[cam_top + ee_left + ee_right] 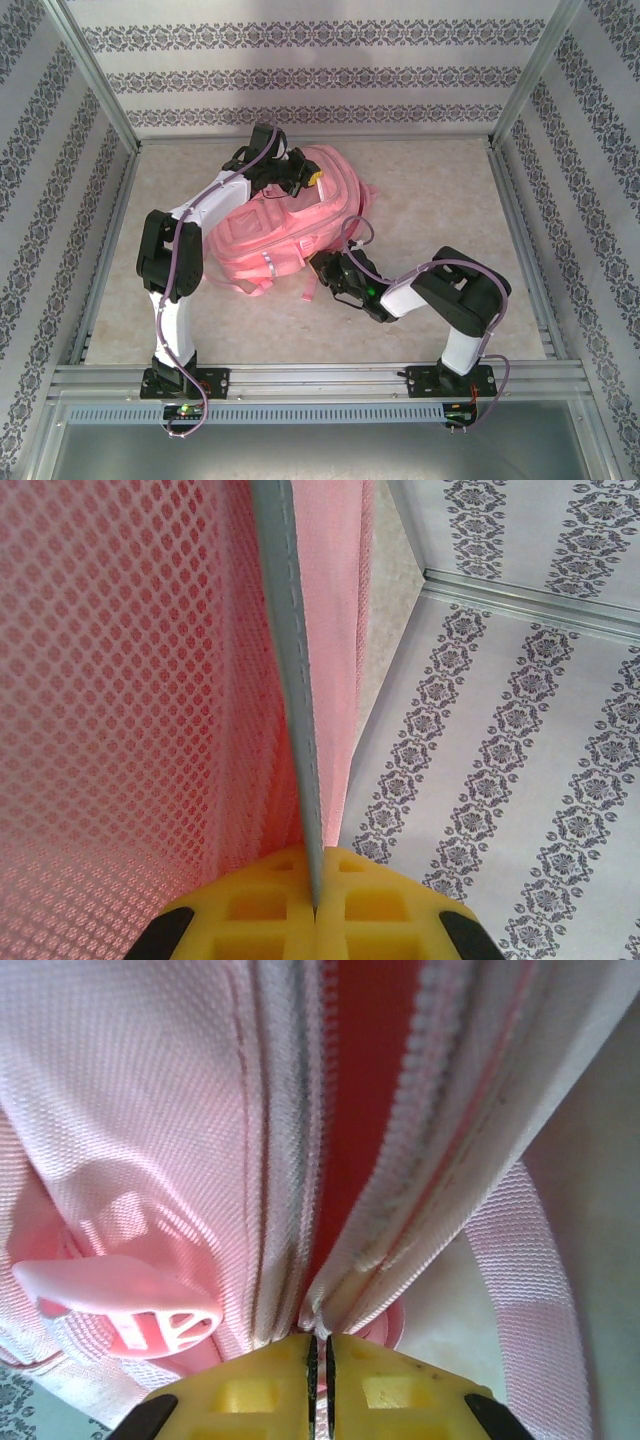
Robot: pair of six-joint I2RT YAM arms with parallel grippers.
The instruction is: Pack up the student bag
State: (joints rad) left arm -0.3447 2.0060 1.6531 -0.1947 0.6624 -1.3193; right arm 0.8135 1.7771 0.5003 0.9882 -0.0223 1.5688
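Left gripper [310, 177]: at the far end of the student bag [285, 228]; yellow pads [250, 920] clenched on the bag's grey edge trim [290, 680].
Mesh panel [110, 700]: pink, directly left of the trim.
Student bag: lies flat on the table [440, 200], slightly left of centre, between the two arms.
Right gripper [326, 268]: at the bag's near right edge; its pads [400, 1390] slightly apart, just short of where the zip rows meet.
Strap buckle [120, 1300]: pink, left of those pads.
Zip [400, 1140]: open, red lining [360, 1090] showing.
Strap [530, 1290]: pink, on the right.
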